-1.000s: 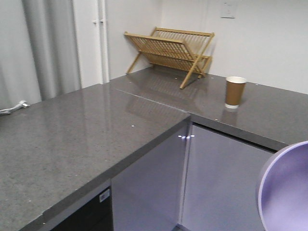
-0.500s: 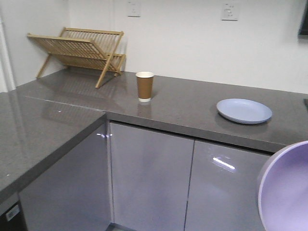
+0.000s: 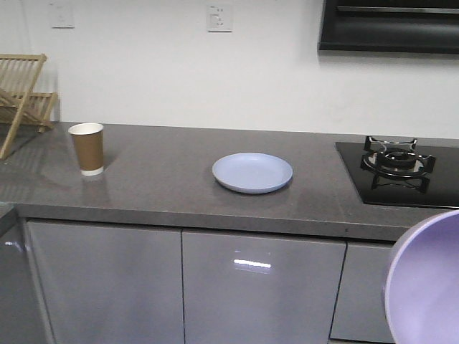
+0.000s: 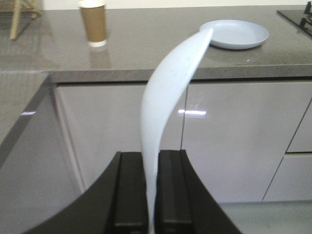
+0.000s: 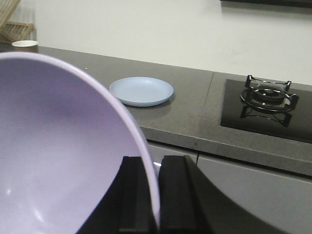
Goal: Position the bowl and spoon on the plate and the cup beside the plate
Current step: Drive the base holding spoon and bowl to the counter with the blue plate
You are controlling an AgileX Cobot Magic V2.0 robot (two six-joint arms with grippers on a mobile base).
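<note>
The pale blue plate (image 3: 252, 172) lies on the grey counter (image 3: 158, 186), also seen as the plate (image 4: 235, 33) and the plate (image 5: 141, 91). Left of it stands the brown paper cup (image 3: 87, 148), the cup (image 4: 93, 22) upright, only the cup rim (image 5: 24, 45) showing in the right wrist view. My left gripper (image 4: 152, 190) is shut on the pale spoon (image 4: 168, 97), held out in the air in front of the cabinets. My right gripper (image 5: 156, 195) is shut on the rim of the lavender bowl (image 5: 58, 156); the bowl (image 3: 427, 283) fills the front view's lower right corner.
A black gas hob (image 3: 398, 168) sits at the counter's right end. A wooden dish rack (image 3: 21, 89) stands at the far left. Grey cabinet doors (image 3: 186, 287) run below the counter edge. A dark hood (image 3: 391, 25) hangs above the hob.
The view has swung to the right: rack and cup slid left, the plate came to the middle, and the hob came into view. The bowl stays in the same corner.
</note>
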